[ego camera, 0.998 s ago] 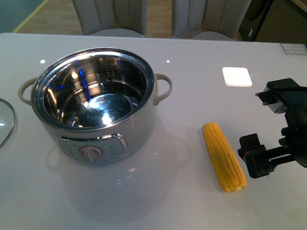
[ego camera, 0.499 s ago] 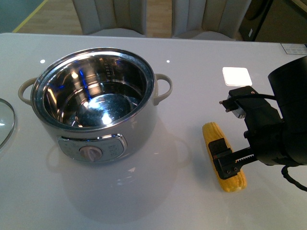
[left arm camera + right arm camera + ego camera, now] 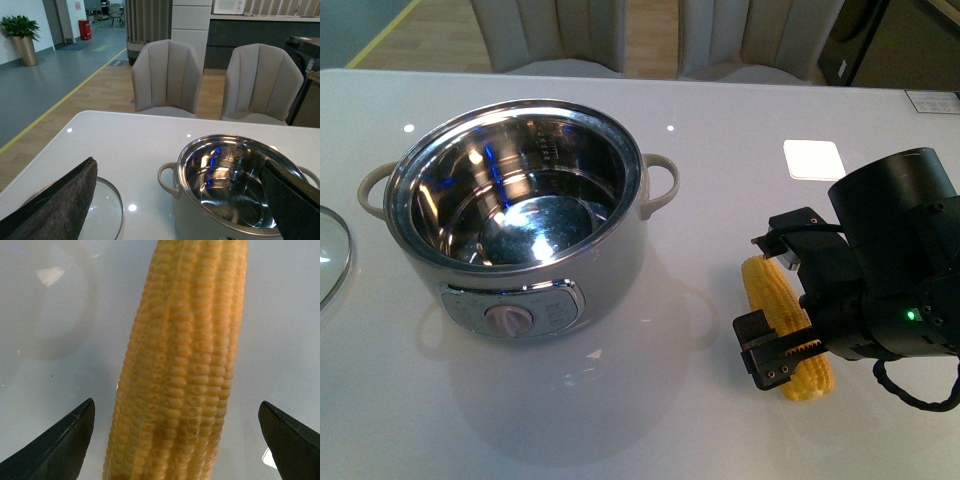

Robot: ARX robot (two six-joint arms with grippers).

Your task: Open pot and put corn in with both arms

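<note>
Left hand (image 3: 178,162) stands open, its two dark fingers (image 3: 60,205) spread wide apart. Between them, on the white bench (image 3: 130,145), the pot (image 3: 230,187) sits uncovered, its steel bowl bare. A lid (image 3: 107,210), apparently glass, lies flat near the pot, partly hidden by one finger. Two grey chairs (image 3: 167,75) stand beyond the bench.
</note>
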